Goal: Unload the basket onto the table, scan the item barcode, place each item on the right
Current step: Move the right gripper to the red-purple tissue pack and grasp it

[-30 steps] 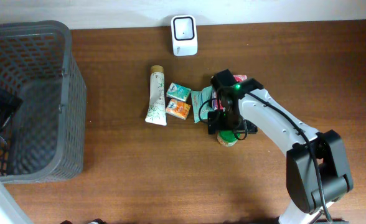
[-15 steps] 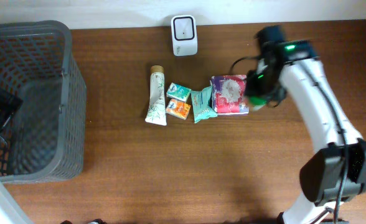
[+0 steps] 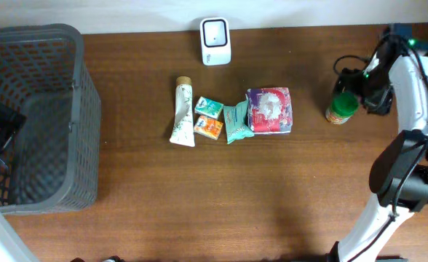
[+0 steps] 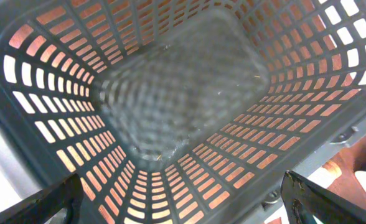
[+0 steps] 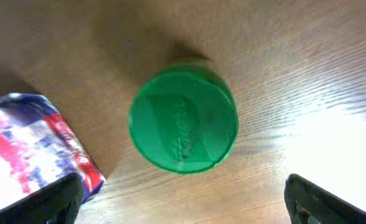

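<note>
The green-lidded jar (image 3: 341, 109) stands upright on the right part of the surface (image 3: 199, 204), near the right edge and well apart from the white scanner (image 3: 215, 40), which sits at the far edge. The right tool (image 5: 183, 202) hangs over the jar, spread wide. One fingertip shows at each lower corner of the wrist view, and neither touches the green lid. A strip of open wood lies to the left of the jar. Beyond it is a row of things: a tissue pack (image 3: 270, 110), a teal packet (image 3: 236, 122) just beside it, two small boxes (image 3: 209, 108) one behind the other, and a tube (image 3: 183, 113). This row lies between the jar and the grey basket (image 3: 86, 138) at the left end. Only open wood lies between the jar and the scanner, and the near half of the surface is open too. The left tool (image 4: 183, 202) hangs above the basket, spread wide and holding nothing.
</note>
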Robot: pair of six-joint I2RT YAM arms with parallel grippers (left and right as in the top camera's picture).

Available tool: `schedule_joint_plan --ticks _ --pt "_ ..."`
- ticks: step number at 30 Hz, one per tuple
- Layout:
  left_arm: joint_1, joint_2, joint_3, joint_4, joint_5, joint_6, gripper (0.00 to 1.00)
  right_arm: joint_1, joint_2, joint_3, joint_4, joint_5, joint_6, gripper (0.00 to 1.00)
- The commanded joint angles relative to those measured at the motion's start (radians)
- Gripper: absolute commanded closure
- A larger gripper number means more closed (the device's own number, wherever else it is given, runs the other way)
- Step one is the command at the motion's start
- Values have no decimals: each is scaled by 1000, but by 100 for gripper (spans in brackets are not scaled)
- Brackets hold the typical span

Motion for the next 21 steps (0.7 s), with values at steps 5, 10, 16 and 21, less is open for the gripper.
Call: schedule_joint_plan --ticks 5,10,16,21 --pt "6 0 1 -2 0 -5 1 226 -14 294 -272 -63 -127 1" --pt "6 0 1 -2 0 -5 1 459 7 225 -106 -77 -114 1" --pt "6 0 1 -2 0 -5 1 587 107 225 -46 141 -64 1" --pt "6 0 1 -2 0 -5 1 441 126 221 -31 196 -8 1"
